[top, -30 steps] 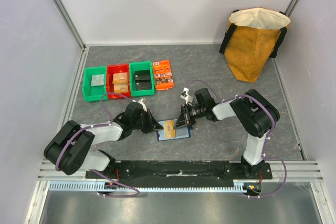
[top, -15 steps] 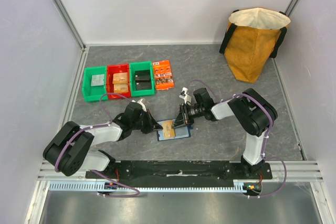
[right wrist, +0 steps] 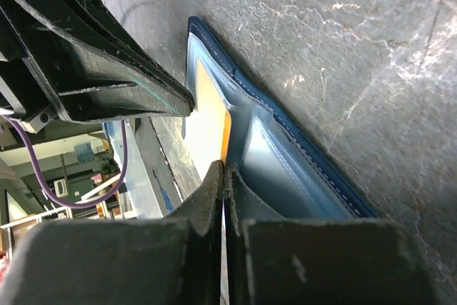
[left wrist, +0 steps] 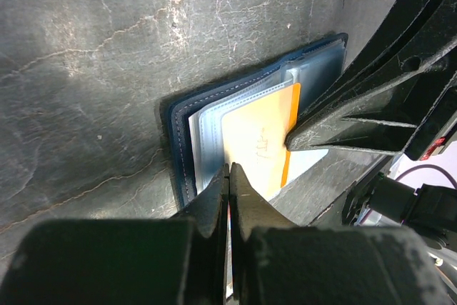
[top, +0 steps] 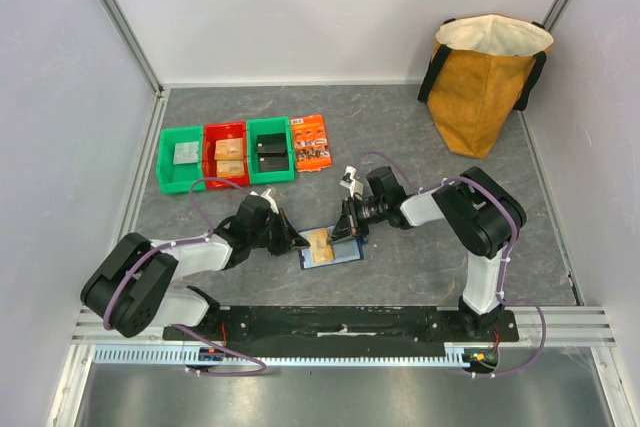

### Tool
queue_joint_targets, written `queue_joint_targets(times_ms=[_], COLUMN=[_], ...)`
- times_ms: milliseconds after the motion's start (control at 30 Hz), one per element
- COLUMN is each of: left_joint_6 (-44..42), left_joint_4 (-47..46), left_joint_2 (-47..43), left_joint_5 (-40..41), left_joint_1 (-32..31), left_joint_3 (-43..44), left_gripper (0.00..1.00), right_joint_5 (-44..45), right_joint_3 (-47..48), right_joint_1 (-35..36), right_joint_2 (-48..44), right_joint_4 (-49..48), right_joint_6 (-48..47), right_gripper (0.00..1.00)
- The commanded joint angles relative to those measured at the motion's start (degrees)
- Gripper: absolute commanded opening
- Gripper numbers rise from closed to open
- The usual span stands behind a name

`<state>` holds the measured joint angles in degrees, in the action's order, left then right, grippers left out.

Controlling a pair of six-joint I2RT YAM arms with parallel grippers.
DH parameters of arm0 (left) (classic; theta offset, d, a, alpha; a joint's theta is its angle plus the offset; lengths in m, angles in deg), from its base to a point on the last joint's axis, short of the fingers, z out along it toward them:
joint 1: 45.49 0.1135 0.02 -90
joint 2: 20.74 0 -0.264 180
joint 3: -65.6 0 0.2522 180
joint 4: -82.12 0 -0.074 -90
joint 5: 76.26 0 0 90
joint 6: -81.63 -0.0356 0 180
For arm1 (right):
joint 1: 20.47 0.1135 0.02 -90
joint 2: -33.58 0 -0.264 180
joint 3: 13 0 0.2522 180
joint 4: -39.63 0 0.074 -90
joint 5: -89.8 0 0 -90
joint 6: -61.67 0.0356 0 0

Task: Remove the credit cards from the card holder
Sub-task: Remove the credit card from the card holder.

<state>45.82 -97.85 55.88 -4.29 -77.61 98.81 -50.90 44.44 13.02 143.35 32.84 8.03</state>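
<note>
**Top view.** The card holder (top: pixel 340 254) lies open on the grey surface (top: pixel 420 137), between the two arms and near their fingertips. The left fingers (top: pixel 293 241) reach it from the left and the right fingers (top: pixel 347 230) from the right. This view does not show the finger state.

**Left wrist view.** The left fingers are closed tip to tip at the holder's near edge, over its pale clear sleeves (left wrist: pixel 207 123). Whether they pinch a sleeve cannot be told. The right fingers' tip touches the side edge of the tan-gold card (left wrist: pixel 253 151), which sits in a sleeve.

**Right wrist view.** The right fingers are closed, with their tips at the card's orange edge. Whether the card is caught between them cannot be told. The holder's navy stitched border shows clearly here.

**Count.**
- Card holder: one.
- Card visible: one.
- Bins: three, in a row well behind the holder: green bin (top: pixel 181 161), red bin (top: pixel 226 154), second green bin (top: pixel 270 150).
- Orange packet (top: pixel 312 142): one, just right of the bins.
- Brown bag (top: pixel 487 72): one, at the far right.
</note>
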Motion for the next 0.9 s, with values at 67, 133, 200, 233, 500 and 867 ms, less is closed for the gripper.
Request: queue_joint_targets(times_ms=[67,133,200,233,500,867], left_joint_6=[-2.07,-2.08,-2.08,-2.08,-2.51,-2.69], left_joint_4=[5.21,5.21,5.21,5.21,5.39,5.48], left_joint_2=[0.11,0.11,0.11,0.11,0.02,-0.24], left_joint_5=[3.17,3.08,3.17,3.08,2.82,2.55], left_joint_1=[0.04,0.04,-0.05,-0.05,0.04,-0.05], left_joint_3=[-1.86,-1.86,-1.95,-1.95,-1.78,-1.78], left_gripper=[0.02,0.02,0.02,0.02,0.02,0.02], right_joint_5=[1.57,1.74,1.92,2.18,1.83,2.62], right_joint_3=[1.06,1.06,1.14,1.23,2.02,4.65], right_joint_1=[-1.68,-1.94,-1.94,-1.94,-1.94,-0.27], right_joint_2=[-1.93,-2.20,-2.29,-2.37,-2.02,0.70], right_joint_4=[6.14,6.41,6.67,6.93,7.20,8.25], right_joint_6=[-5.42,-5.60,-5.42,-5.42,-5.33,-5.86], right_gripper=[0.00,0.00,0.00,0.00,0.23,0.32])
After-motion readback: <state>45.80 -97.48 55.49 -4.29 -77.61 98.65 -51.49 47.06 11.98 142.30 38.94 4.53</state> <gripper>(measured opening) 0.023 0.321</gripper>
